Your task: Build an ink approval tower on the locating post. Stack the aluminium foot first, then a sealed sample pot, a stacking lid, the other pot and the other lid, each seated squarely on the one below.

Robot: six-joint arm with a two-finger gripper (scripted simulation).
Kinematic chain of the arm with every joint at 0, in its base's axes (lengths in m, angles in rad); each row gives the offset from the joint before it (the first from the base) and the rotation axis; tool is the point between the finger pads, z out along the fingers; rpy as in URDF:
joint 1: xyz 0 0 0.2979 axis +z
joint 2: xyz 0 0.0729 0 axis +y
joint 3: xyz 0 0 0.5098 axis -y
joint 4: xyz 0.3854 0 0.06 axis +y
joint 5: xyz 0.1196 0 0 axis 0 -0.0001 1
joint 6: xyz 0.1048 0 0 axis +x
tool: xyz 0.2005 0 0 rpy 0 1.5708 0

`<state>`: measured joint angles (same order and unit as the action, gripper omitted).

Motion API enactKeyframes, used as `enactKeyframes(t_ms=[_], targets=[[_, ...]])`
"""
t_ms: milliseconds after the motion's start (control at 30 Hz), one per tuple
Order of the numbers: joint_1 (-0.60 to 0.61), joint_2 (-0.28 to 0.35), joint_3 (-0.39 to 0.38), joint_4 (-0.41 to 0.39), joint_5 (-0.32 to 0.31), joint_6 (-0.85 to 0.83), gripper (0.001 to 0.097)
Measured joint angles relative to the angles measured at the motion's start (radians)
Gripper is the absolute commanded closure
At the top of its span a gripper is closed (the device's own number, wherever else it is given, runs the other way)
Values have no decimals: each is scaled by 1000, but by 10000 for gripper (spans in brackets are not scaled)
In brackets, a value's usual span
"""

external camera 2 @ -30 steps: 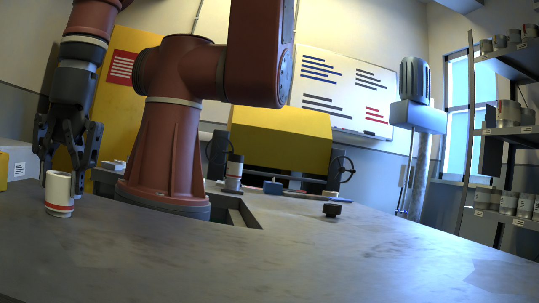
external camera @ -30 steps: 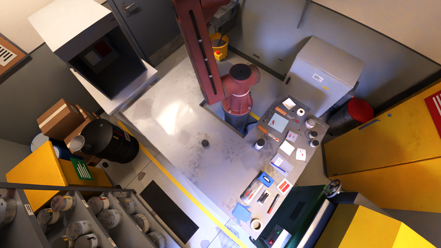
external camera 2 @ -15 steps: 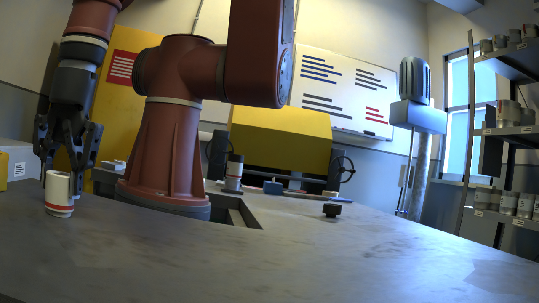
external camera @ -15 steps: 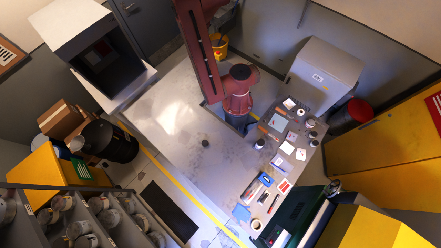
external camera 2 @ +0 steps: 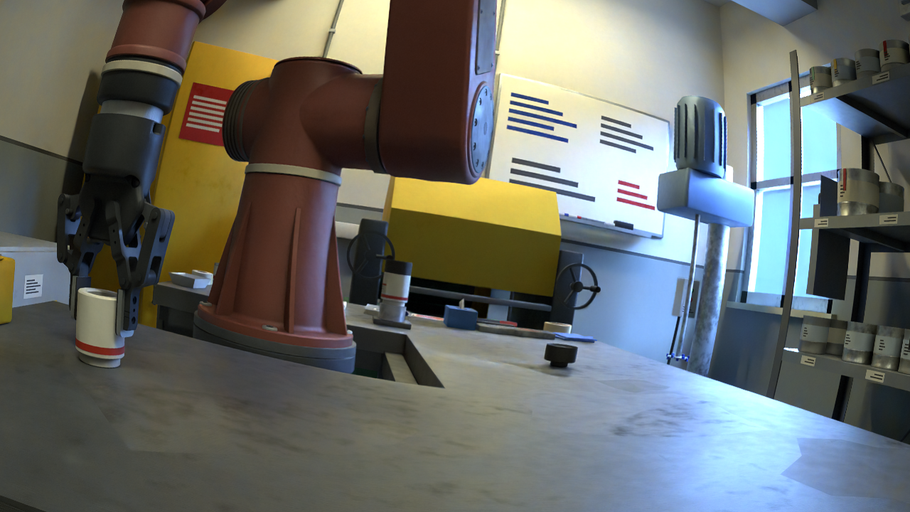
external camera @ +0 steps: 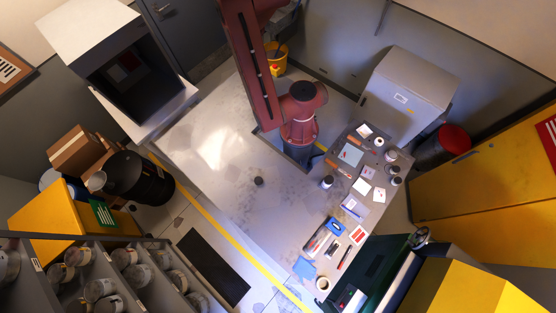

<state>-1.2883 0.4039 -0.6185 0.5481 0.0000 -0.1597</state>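
At the far left end of the grey worktop a white sample pot [external camera 2: 99, 327] with a red band stands upright. My gripper [external camera 2: 102, 304] is down around its upper part, closed and holding it. In the overhead side camera the arm hides both pot and gripper. A tower [external camera 2: 394, 290] stands beyond the arm's base: a foot, a white pot with a red band and a dark lid on top; from above it shows as a dark-capped stack [external camera: 327, 181]. A second dark lid [external camera 2: 560, 354] lies alone on the open worktop [external camera: 258, 180].
The arm's red base [external camera 2: 280, 255] sits in a cut-out in the worktop between the pot and the tower. Cards, pens, small jars and a blue box [external camera: 334, 226] cover the side bench [external camera: 352, 187]. A yellow canister [external camera 2: 5, 286] stands left of the pot.
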Motion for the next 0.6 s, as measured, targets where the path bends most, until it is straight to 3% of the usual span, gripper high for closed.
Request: enactKeyframes(t_ms=[600], targets=[[0,0,0,0,0,0,417]])
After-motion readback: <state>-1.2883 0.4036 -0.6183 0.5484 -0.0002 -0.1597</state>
